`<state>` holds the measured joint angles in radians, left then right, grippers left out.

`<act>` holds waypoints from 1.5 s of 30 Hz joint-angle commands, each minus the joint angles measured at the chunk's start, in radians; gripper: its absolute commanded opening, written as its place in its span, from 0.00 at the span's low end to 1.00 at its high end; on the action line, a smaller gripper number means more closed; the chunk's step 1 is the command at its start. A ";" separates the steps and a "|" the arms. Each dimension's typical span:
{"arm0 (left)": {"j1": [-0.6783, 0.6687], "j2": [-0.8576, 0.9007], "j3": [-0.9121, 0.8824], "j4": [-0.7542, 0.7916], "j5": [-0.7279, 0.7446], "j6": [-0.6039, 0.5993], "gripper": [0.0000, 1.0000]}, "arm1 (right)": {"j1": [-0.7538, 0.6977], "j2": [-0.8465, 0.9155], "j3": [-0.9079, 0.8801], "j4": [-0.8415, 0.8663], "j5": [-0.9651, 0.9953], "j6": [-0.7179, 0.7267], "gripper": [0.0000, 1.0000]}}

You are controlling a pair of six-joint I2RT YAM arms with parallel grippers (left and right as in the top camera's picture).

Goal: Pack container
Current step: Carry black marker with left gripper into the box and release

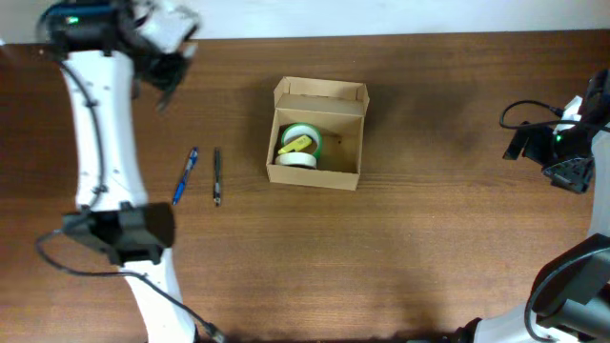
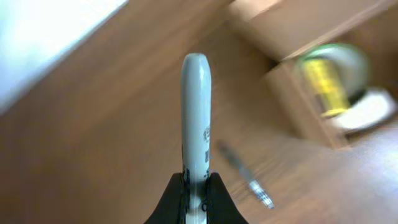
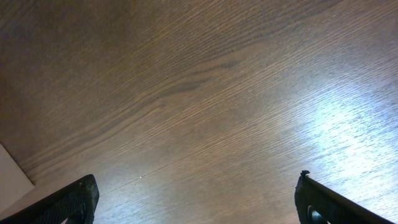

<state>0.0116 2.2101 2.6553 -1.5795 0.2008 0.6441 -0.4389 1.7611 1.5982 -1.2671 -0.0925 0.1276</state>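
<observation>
- Brown wood-grain table (image 1: 429,238) is carrying a small tan cardboard box (image 1: 315,175), flap open, at centre, tape rolls (image 1: 303,141) lying inside.
- Left gripper (image 2: 198,185) is clamping a pale grey marker (image 2: 196,106), jaws closed on it.
- Right gripper (image 3: 196,203) is hovering with jaws wide apart, gripping nothing.

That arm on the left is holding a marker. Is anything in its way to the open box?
Nothing visible stands in the way. The left gripper grips the marker, and only bare table lies between it and the container. The blue pen and the dark pen lie nearer the front, off that line.
</observation>
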 commanded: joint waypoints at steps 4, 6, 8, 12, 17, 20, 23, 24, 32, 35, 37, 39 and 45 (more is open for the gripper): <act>-0.293 -0.008 0.026 -0.056 0.026 0.269 0.01 | 0.000 -0.004 -0.006 -0.004 -0.010 0.002 0.99; -0.358 0.000 0.008 -0.052 0.000 0.301 0.01 | 0.000 -0.004 -0.006 -0.005 -0.010 0.002 0.99; -0.417 0.014 -0.011 -0.056 -0.007 0.344 0.01 | 0.000 -0.004 -0.006 -0.005 -0.010 0.002 0.99; -0.505 0.058 -0.054 -0.067 -0.007 0.367 0.02 | 0.000 -0.004 -0.006 -0.005 -0.010 0.002 0.99; -0.519 0.102 -0.120 -0.090 -0.006 0.376 0.02 | 0.000 -0.004 -0.006 -0.005 -0.010 0.002 0.99; -0.519 0.114 -0.172 -0.090 -0.005 0.376 0.02 | 0.000 -0.004 -0.006 -0.005 -0.010 0.002 0.99; -0.519 0.123 -0.224 -0.068 -0.006 0.376 0.01 | 0.000 -0.004 -0.006 -0.005 -0.010 0.002 0.99; -0.519 0.126 -0.240 -0.060 -0.007 0.376 0.01 | 0.000 -0.004 -0.006 -0.005 -0.010 0.002 0.99; -0.518 0.132 -0.391 0.041 -0.014 0.406 0.02 | 0.000 -0.004 -0.006 -0.005 -0.010 0.002 0.99; -0.518 0.132 -0.425 0.076 -0.014 0.406 0.02 | 0.000 -0.004 -0.006 -0.005 -0.010 0.002 0.99; -0.518 0.133 -0.441 0.096 -0.014 0.407 0.02 | 0.000 -0.004 -0.006 -0.005 -0.010 0.002 0.99; -0.518 0.135 -0.447 0.105 -0.014 0.409 0.02 | 0.000 -0.004 -0.006 -0.005 -0.010 0.002 0.99; -0.518 0.136 -0.447 0.114 -0.014 0.408 0.02 | 0.000 -0.004 -0.006 -0.008 -0.010 0.002 0.99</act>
<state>-0.5095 2.3333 2.2196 -1.4719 0.1837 1.0294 -0.4389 1.7611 1.5982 -1.2724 -0.0963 0.1280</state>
